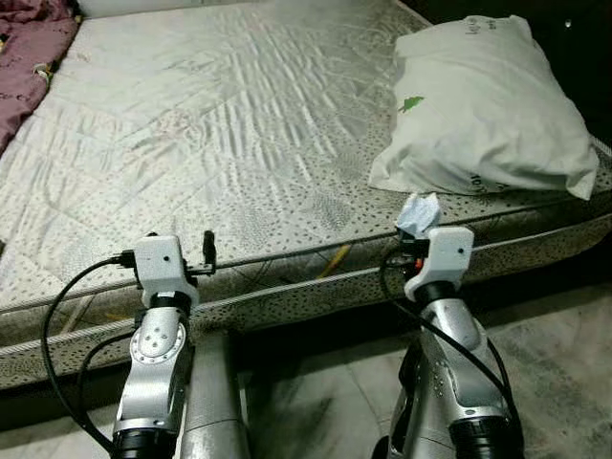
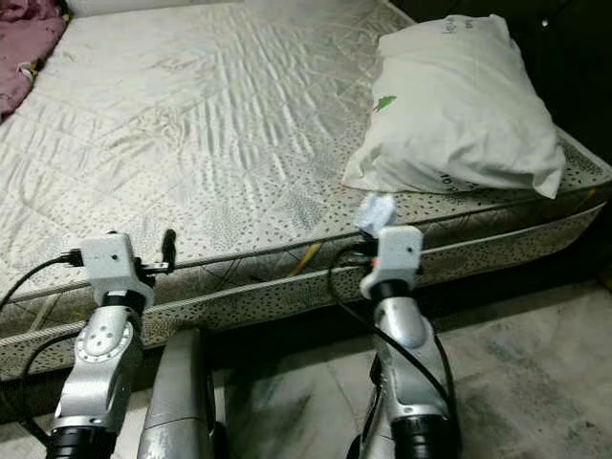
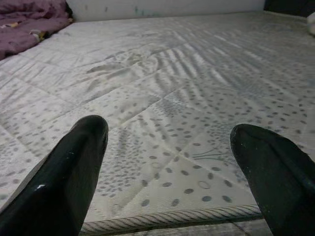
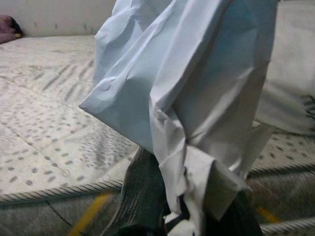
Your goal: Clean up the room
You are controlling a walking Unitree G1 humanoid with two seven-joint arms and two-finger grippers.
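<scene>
Head stereo pair looking down over mattress [image 1: 239, 143] edge, wrist cameras low and close, facing across it.

The crumpled paper [image 4: 197, 93] hides the right end effector [image 4: 192, 206]'s 2 fingertips.

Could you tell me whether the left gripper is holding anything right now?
No, the left gripper is open, its two black fingers spread apart above the mattress with nothing between them.
</scene>
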